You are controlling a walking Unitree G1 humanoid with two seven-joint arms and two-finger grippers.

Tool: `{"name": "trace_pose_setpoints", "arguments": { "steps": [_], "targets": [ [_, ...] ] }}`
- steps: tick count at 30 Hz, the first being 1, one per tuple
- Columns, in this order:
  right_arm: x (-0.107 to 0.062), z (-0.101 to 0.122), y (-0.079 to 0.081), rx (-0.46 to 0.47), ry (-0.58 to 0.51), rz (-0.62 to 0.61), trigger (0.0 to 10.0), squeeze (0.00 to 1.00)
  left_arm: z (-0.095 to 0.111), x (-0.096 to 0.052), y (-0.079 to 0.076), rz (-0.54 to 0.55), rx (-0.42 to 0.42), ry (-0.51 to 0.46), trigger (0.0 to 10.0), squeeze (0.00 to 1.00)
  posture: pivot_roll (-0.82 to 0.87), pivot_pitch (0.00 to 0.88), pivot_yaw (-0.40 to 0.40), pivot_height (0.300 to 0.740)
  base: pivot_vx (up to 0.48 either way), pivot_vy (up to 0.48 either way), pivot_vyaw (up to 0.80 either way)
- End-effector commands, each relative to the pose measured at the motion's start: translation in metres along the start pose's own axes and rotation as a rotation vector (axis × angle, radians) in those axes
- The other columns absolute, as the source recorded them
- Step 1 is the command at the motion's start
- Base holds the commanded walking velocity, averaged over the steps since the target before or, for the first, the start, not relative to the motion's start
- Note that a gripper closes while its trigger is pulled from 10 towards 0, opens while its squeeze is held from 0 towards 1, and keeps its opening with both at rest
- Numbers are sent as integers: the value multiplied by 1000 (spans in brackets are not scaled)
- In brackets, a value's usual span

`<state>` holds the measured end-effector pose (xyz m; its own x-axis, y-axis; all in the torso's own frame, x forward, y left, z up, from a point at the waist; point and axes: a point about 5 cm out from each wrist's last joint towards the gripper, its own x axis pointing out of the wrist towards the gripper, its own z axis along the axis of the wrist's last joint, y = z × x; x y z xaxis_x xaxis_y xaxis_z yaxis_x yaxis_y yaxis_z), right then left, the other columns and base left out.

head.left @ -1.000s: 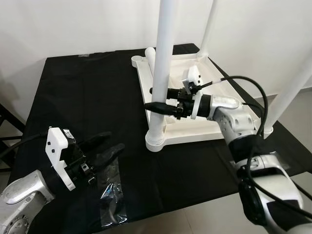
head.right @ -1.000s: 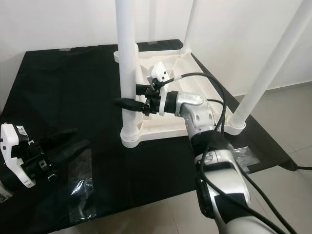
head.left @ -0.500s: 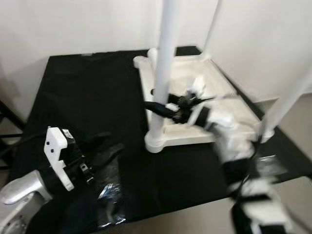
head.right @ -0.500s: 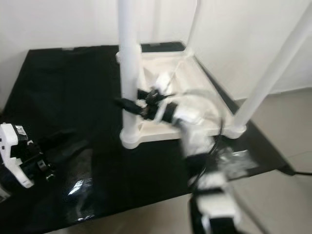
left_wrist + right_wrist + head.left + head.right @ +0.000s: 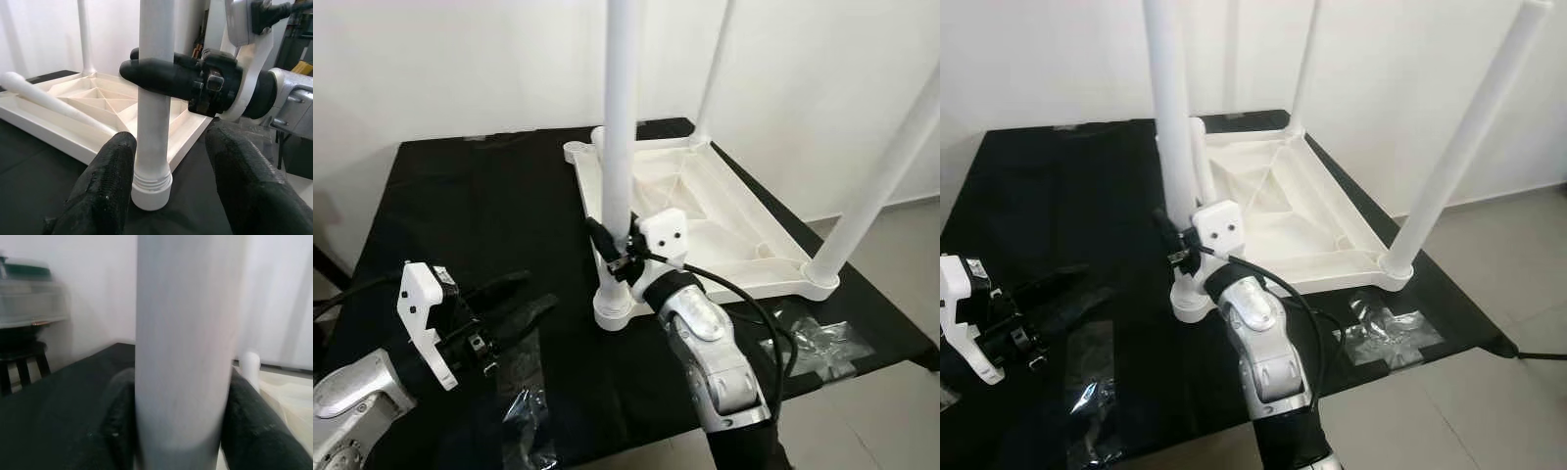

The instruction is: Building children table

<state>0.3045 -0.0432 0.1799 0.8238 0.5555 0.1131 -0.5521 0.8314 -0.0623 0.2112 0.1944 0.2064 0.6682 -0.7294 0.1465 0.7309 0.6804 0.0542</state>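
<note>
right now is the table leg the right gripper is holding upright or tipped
Upright. The near leg stands vertical in its corner socket of the upturned tabletop, with the right gripper shut around it low down.

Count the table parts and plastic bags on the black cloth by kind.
Upright legs: 3, one held by the right gripper
Loose leg resting on the tabletop: 1
Upturned tabletop: 1
Clear plastic bags: 2
Total: 7

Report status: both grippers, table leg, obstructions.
Right gripper shut on near upright leg, low by its base. Left gripper open, hovering over black cloth. One loose leg lying in upturned tabletop.
</note>
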Motion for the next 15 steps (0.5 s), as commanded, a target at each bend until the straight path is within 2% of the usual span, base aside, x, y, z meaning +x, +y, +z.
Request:
{"name": "trace_pose_setpoints", "arguments": {
  "steps": [1, 3, 4, 5, 6, 7, 8, 9, 10, 11, 12, 13, 15],
  "targets": [
    [-6, -29, 2, 67, 150, 33, 10000, 1000, -1, -1, 1, 6, 14, 12, 10000, 0, 77, 113, -29, 740, 0, 0, 0],
    [-2, -13, -2, 93, 97, 38, 10000, 1000, -1, -1, 0, 3, 13, 13, 10000, 0, 75, 111, -32, 740, 0, 0, 0],
    [-2, -13, -2, 93, 97, 38, 10000, 1000, -1, -1, 0, 3, 13, 13, 10000, 0, 75, 111, -32, 740, 0, 0, 0],
    [2, 9, -3, 144, 16, 204, 10000, 976, -1, 0, 0, 3, 13, 11, 10000, 0, 75, 110, -35, 740, 0, 0, 0],
    [2, 9, -3, 144, 16, 204, 10000, 976, -1, 0, 0, 3, 13, 11, 10000, 0, 75, 110, -35, 740, 0, 0, 0],
    [2, 18, -4, 140, -16, 314, 10000, 541, -1, 1, 0, 4, 13, 9, 10000, 0, 76, 108, -38, 740, 0, 0, 0],
    [0, 25, -5, 133, -32, 412, 10000, 196, -1, 1, 0, 5, 14, 7, 10000, 0, 77, 108, -41, 740, 0, 0, 0],
    [0, 25, -5, 133, -32, 412, 10000, 196, -1, 1, 0, 5, 14, 7, 10000, 0, 77, 108, -41, 740, 0, 0, 0],
    [-3, 31, -7, 113, -45, 498, 10000, 0, -1, 1, 0, 7, 15, 5, 10000, 0, 77, 108, -41, 740, 0, 0, 0],
    [-6, 34, -12, 81, -37, 574, 10000, 0, -2, 1, 0, 7, 15, 4, 10000, 0, 76, 107, -41, 740, 0, 0, 0],
    [-6, 34, -12, 81, -37, 574, 10000, 0, -2, 1, 0, 7, 15, 4, 10000, 0, 76, 107, -41, 740, 0, 0, 0],
    [-7, 36, -18, 36, -25, 639, 10000, 0, -2, 2, 0, 7, 15, 4, 10000, 0, 76, 105, -40, 740, 0, 0, 0],
    [-4, 36, -38, -66, 26, 700, 10000, 0, -2, 2, 0, 6, 14, 2, 10000, 0, 74, 104, -39, 740, 0, 0, 0]
  ]
}}
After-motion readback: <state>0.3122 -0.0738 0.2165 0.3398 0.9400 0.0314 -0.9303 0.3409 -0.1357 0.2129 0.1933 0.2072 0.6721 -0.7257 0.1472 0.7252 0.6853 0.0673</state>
